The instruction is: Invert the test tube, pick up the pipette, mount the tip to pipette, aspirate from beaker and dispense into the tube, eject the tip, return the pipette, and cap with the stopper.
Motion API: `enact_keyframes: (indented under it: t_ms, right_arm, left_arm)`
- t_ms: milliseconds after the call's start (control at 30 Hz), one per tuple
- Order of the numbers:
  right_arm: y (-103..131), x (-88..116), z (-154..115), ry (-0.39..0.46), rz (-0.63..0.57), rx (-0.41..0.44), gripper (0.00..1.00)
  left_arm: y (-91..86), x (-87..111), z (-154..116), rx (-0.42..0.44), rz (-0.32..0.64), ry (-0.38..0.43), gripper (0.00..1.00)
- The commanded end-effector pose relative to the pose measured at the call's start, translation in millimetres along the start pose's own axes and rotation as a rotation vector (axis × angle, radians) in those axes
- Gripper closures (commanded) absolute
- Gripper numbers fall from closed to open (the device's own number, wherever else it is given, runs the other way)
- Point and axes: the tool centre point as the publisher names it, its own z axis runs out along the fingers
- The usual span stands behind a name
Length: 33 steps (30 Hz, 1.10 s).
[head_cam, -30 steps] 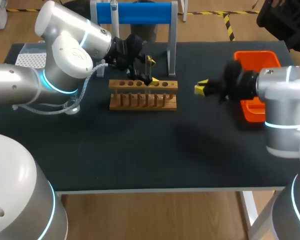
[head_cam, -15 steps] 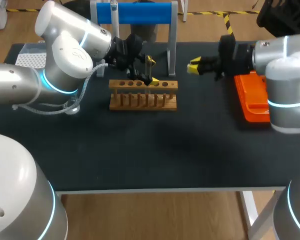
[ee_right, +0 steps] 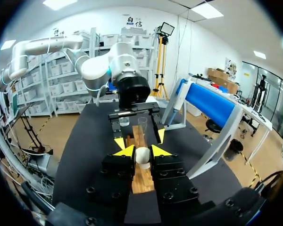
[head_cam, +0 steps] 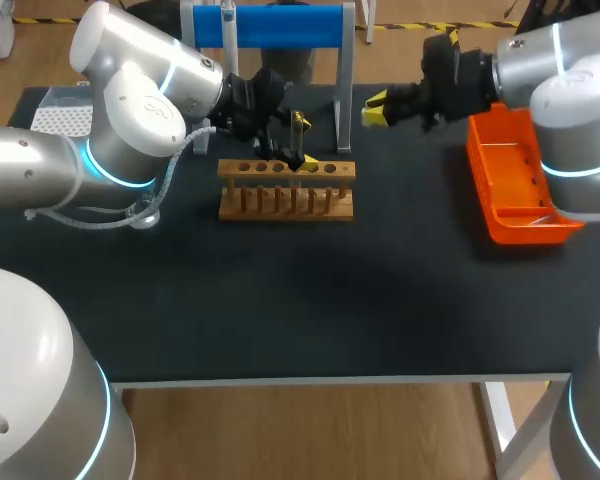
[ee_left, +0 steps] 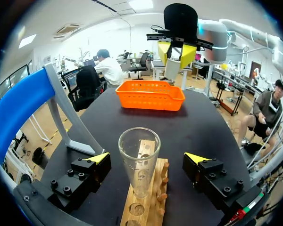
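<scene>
A clear test tube point(ee_left: 139, 157) stands upright, mouth up, in the wooden rack point(head_cam: 286, 190). My left gripper point(ee_left: 147, 157) is open around it, its yellow tips apart on either side and not touching the glass. In the head view that gripper point(head_cam: 302, 140) sits over the rack's back edge. My right gripper point(head_cam: 375, 108) hangs above the table to the right of the rack, shut on a white stopper point(ee_right: 142, 155). The left wrist view shows the stopper point(ee_left: 171, 69) between the right arm's tips. The pipette point(head_cam: 228, 25) hangs on the blue stand point(head_cam: 270, 25).
An orange bin point(head_cam: 515, 170) lies at the right side of the table. A small glass beaker point(ee_right: 124, 121) stands left of the rack near my left arm. A white tip box point(head_cam: 60, 115) is at the far left. The stand's grey leg point(head_cam: 343, 110) rises just behind the rack.
My right arm has swung from beside the orange bin toward the back and left, carrying the stopper closer to the rack. The left arm has not moved.
</scene>
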Motion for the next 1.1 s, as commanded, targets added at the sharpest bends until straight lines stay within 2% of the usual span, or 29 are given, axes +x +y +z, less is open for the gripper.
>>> enact_keyframes:
  t_ms: [33,433,1100]
  right_arm:
    - [8.0,-4.7,2.8,0.091,-0.004,0.034,1.0]
    - [25.0,-3.7,14.2,0.149,-0.05,0.087,1.0]
    - [40.3,4.7,39.3,0.184,-0.073,0.143,1.0]
  left_arm:
    - [0.7,0.1,0.3,0.003,0.0,0.0,0.0]
    - [0.7,0.1,0.3,0.003,0.0,0.0,0.0]
    - [0.7,0.1,0.3,0.003,0.0,0.0,0.0]
